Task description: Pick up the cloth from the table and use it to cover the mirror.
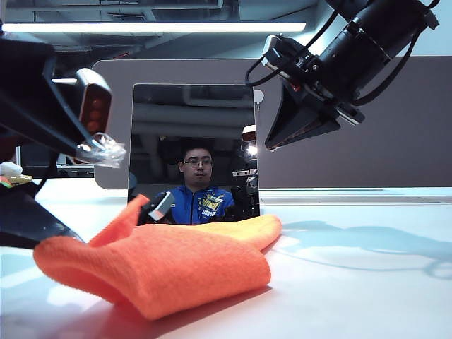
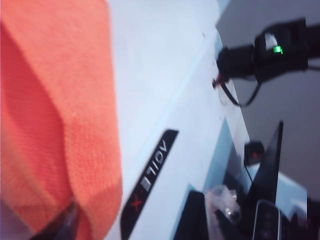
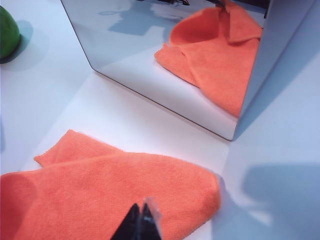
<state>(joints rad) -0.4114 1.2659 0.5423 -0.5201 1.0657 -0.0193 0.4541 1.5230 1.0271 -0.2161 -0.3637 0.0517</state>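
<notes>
Here, the cloth (image 1: 159, 272), a thick bright orange piece, lies bunched and folded on the white desk (image 1: 353, 282), directly before the mirror (image 1: 194, 152). The mirror stands upright on the desk with its glass uncovered, and in the right wrist view the cloth (image 3: 110, 192) rests close to the mirror's (image 3: 165, 60) lower edge without touching it, its orange folds repeated in the glass. A round green object (image 3: 7, 32) sits on the desk off to one side of the mirror.

The right pincer (image 3: 141, 222) hangs over the cloth with its two dark tips pressed together and nothing between them; in the exterior view that arm's black wrist body (image 1: 311, 92) is raised at the mirror's upper right corner. The left pincer (image 1: 102, 148) is held up in the air to the left of the mirror, its clear-tipped fingers spread wide and empty. The left wrist view is blurred, but the cloth (image 2: 55, 115), the white desk with a dark label and a black arm with a green light can be made out there, perhaps a dark fingertip at the cloth's edge. A grey partition panel (image 1: 381, 127) stands behind the mirror.
</notes>
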